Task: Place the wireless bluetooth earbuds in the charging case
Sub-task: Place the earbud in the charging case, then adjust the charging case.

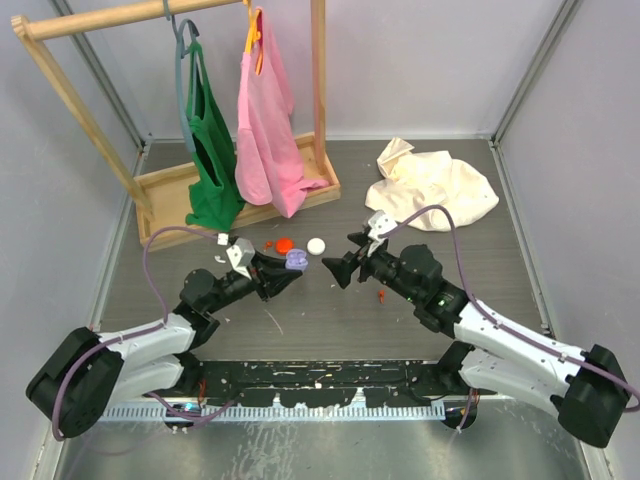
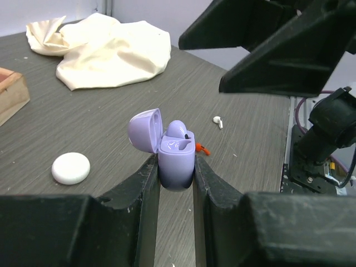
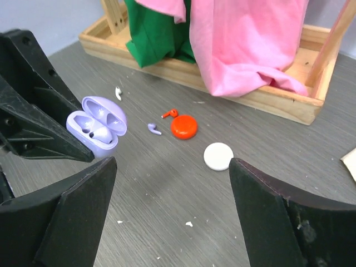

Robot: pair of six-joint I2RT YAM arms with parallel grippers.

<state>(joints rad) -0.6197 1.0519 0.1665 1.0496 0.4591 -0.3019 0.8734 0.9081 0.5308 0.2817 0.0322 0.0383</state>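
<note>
The left hand (image 2: 175,165) is clamped on the open lilac plastic charging case (image 2: 176,147), while the right hand (image 3: 172,163) is spread wide and empty. The tiny loose lilac earbud (image 3: 154,129) lies on the grey surface (image 3: 167,194) beside a red round case (image 3: 183,127); a slightly off pinch could flick it away.

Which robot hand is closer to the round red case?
Left. The left gripper, holding the lilac case, is just on the near side of the red round case; the open right gripper is farther off to its right.
</note>
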